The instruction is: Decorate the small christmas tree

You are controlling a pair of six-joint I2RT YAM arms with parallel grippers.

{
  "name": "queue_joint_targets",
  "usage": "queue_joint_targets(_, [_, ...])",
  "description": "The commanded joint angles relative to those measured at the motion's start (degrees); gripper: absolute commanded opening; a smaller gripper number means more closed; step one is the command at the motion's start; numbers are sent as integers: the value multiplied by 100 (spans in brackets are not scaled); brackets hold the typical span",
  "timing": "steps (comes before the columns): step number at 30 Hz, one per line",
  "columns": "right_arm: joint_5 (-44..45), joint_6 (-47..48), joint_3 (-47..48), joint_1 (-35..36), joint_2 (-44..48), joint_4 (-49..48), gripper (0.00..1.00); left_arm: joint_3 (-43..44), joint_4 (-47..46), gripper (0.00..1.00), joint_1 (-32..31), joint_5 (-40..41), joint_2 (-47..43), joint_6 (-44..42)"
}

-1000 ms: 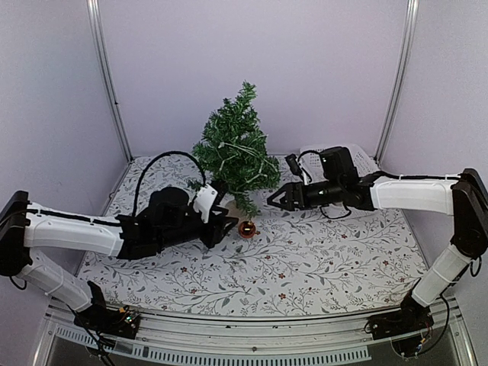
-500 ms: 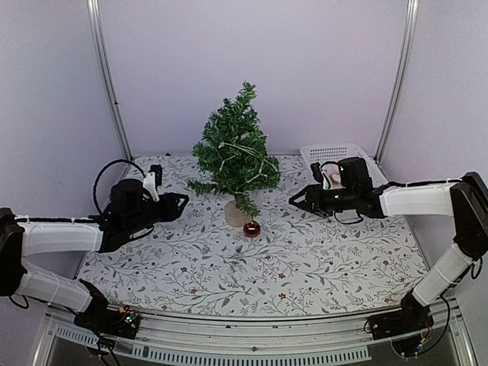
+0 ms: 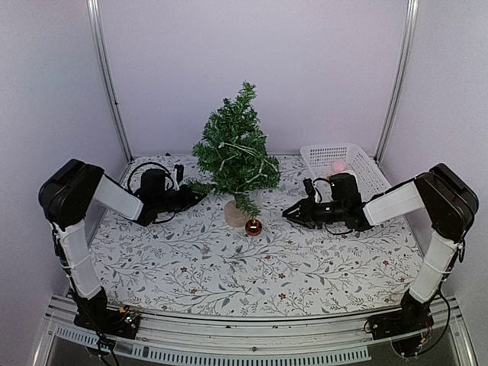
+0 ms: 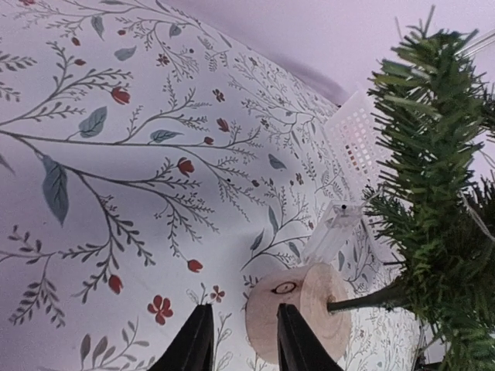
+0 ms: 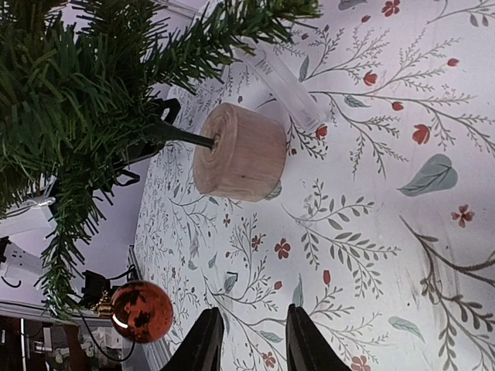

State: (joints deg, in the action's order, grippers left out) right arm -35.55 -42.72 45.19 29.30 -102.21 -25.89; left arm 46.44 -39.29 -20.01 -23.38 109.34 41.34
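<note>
From the top camera, the small christmas tree (image 3: 235, 152) stands upright near the back middle of the table, on its round wooden base (image 3: 235, 214). Its long axis is vertical. It is between the two arms. The left gripper (image 3: 192, 197) lies low and points right, just beside the lowest left branches. The right gripper (image 3: 291, 213) points left and is a little apart from the base. A red ball (image 3: 253, 226) is at the front right of the base, under a low branch, and is nearer to the right gripper. I cannot tell whether it hangs or rests on the cloth. A white basket (image 3: 329, 147) with a pink thing (image 3: 338, 166) inside stands at the back right. The flowered cloth (image 3: 252, 274) covers the table, and pale lilac walls close the space.

In the left wrist view, the left gripper (image 4: 244, 325) has its jaws partly open, with cloth and the edge of the base showing between them. The base (image 4: 298, 309) is just ahead, slightly to one side, with a clear plastic piece (image 4: 340, 228) beside it.

In the right wrist view, the right gripper (image 5: 252, 325) is also partly open and empty. The base (image 5: 240, 151) is ahead, and the red ball (image 5: 141, 311) is close beside one finger, at a branch tip. I judge the right arm is better placed for it.
</note>
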Motion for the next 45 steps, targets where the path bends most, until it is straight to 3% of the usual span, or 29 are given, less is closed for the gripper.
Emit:
queue_joint_targets(1, [-366, -104, 301, 21, -602, -883, 30, 557, -566, 30, 39, -657, 621, 138])
queue_joint_targets(10, [-754, -129, 1100, 182, -1647, -1381, 25, 1140, -707, 29, -202, -1232, 1402, 192])
queue_joint_targets(25, [-1238, -465, 1979, 367, -2871, -2032, 22, 958, -781, 27, -565, -1276, 1499, 191])
queue_joint_targets(45, [-919, -244, 2979, 559, -3377, -1378, 20, 279, -565, 21, -756, -1176, 971, -64])
